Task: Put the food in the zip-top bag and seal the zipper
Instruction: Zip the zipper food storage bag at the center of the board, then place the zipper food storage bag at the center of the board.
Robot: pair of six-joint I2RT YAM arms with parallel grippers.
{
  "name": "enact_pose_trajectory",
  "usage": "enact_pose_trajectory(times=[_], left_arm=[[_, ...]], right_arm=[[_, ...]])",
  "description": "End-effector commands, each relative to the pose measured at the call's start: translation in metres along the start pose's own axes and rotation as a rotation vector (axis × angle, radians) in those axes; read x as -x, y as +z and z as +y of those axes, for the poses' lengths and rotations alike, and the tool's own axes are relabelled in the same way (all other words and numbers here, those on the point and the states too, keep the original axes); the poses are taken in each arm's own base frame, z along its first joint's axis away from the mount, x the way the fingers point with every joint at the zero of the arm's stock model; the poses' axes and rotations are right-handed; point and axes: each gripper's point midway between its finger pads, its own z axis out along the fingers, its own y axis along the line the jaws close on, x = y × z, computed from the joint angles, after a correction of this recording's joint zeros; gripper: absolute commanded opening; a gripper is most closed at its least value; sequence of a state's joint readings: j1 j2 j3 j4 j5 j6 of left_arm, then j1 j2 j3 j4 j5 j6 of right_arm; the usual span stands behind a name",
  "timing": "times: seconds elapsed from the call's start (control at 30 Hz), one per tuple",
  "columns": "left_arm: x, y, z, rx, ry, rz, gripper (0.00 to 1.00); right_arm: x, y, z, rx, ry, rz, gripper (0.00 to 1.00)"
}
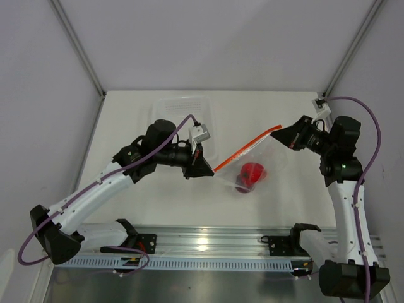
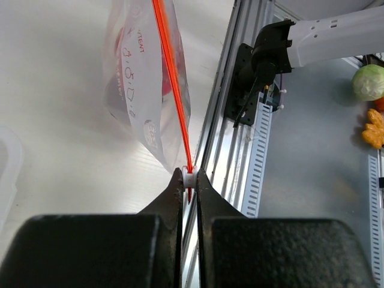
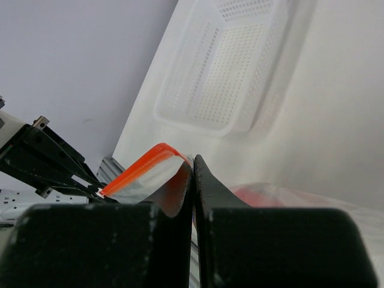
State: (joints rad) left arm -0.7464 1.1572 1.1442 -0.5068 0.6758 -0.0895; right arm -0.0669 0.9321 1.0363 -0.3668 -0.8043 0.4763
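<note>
The clear zip-top bag hangs stretched between both grippers above the table. Its orange-red zipper runs taut from lower left to upper right. My left gripper is shut on the small white slider at the zipper's left end. In the left wrist view the slider sits between the fingertips, and the zipper leads away along the bag. My right gripper is shut on the bag's other top corner, where the zipper curls over. The red food sags in the bag's bottom, with a darker piece beside it.
A white perforated tray lies at the back of the table, behind the left arm, and also shows in the right wrist view. The aluminium rail with black clamps runs along the near edge. Enclosure walls stand on both sides.
</note>
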Motion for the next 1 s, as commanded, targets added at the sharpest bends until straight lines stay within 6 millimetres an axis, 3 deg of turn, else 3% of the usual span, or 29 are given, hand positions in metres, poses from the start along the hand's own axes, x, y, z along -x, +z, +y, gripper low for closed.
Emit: enact_pose_trajectory(times=[0.0, 0.2, 0.4, 0.73, 0.97], left_arm=[[-0.007, -0.01, -0.005, 0.002, -0.027, 0.015, 0.01], [-0.003, -0.012, -0.006, 0.011, -0.022, 0.002, 0.01], [0.013, -0.009, -0.003, 0.028, -0.049, -0.027, 0.01], [0.025, 0.018, 0.003, 0.036, -0.086, -0.017, 0.01], [0.045, 0.039, 0.014, 0.07, -0.114, -0.027, 0.01]], right_arm=[[0.035, -0.01, -0.002, -0.04, -0.042, -0.121, 0.0], [0.033, -0.016, -0.009, -0.059, -0.028, -0.115, 0.0], [0.009, -0.014, -0.016, -0.053, 0.026, -0.05, 0.0], [-0.043, -0.015, -0.035, -0.126, 0.086, 0.059, 0.0], [-0.048, -0.02, -0.043, -0.211, 0.128, 0.059, 0.0]])
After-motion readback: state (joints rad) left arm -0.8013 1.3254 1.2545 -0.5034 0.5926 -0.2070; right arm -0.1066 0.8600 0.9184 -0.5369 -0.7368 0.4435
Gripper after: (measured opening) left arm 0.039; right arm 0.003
